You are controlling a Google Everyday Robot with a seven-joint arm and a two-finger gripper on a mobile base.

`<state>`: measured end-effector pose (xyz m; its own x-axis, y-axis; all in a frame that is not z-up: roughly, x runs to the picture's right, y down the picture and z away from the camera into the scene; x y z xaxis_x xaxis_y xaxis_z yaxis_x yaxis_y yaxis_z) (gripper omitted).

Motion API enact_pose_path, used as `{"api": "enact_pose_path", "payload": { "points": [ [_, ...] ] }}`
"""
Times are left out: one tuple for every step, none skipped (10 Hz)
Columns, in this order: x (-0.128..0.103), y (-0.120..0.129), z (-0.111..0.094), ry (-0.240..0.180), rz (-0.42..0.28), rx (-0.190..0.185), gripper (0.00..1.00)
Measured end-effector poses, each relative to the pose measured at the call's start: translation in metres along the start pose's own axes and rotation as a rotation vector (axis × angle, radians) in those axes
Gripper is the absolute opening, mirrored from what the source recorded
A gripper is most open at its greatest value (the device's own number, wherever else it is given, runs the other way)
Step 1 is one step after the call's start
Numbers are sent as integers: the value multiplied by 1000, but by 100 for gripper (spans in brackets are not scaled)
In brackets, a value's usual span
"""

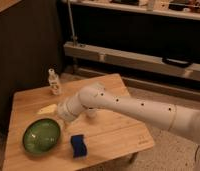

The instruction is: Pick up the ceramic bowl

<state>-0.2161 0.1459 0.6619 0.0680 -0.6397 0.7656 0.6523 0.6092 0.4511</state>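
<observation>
Glossy green, the ceramic bowl (pixel 41 135) is set on the wooden table (pixel 123 137) near its front left corner. The gripper (pixel 48 108) is positioned just beyond the bowl's far rim; whether it is spread or closed cannot be told. A blue sponge (pixel 78 145) is placed just beside the bowl, at the front edge. A clear bottle (pixel 54 82) is stood near the far left corner. The white arm (pixel 128 107) is extended across the table's middle from the right edge.

A wooden table (pixel 118 135) stands on a speckled floor (pixel 165 155). A small clear bottle (pixel 54 81) stands upright near its back left edge. A pale yellow piece (I cannot tell what it is) can be seen further forward, and a blue sponge (pixel 77 145) lies near the front edge.
</observation>
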Motion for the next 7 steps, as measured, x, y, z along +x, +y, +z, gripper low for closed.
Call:
{"api": "enact_pose_path", "payload": {
  "points": [
    [8,10,8,41,13,-7,80],
    [13,13,12,98,25,-2,80],
    [18,18,13,153,43,4,80],
    [23,20,15,193,74,9,80],
    [25,22,19,221,103,19,80],
    [27,24,19,238,116,24,80],
    [29,25,18,254,133,31,80]
  ]
}}
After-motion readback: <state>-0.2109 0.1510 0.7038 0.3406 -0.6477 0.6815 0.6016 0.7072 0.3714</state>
